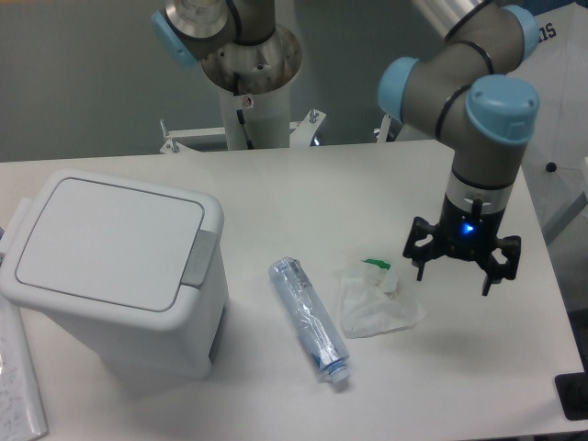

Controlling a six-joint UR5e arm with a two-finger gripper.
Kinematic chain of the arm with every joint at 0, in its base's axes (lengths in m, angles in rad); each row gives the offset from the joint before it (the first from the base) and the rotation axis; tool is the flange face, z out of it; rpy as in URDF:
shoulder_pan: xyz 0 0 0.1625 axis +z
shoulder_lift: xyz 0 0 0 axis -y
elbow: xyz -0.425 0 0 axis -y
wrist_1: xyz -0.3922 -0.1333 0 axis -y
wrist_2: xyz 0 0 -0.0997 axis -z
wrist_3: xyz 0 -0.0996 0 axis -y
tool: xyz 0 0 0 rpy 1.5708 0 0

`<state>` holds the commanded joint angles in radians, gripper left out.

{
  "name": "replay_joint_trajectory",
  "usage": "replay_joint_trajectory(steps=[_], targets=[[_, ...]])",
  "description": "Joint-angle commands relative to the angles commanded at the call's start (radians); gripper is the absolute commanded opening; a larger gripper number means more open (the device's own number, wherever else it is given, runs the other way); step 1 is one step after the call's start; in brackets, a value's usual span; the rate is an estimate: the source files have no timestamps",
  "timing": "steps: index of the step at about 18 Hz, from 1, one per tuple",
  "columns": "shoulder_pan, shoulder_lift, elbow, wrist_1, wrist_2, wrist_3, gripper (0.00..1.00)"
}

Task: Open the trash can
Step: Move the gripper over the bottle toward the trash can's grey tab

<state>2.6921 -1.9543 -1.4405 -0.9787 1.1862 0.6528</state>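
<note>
The trash can is a big white box on the left of the table, its flat lid down and level. A grey latch tab sits on its right edge. My gripper hangs over the right part of the table, far from the can, pointing down. Its black fingers are spread wide with nothing between them. A blue light glows on the wrist above them.
A clear plastic bottle lies on its side mid-table. A crumpled clear bag with a green bit rests just left of and below the gripper. Papers lie at the front left edge. A second arm's base stands behind the table.
</note>
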Motion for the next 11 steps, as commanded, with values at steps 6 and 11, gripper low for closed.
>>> replay_joint_trajectory(steps=[6,11], targets=[[-0.011,0.011,0.022,0.003,-0.209,-0.209,1.0],[-0.032,0.058,0.022,0.003,-0.289,-0.275,1.0]])
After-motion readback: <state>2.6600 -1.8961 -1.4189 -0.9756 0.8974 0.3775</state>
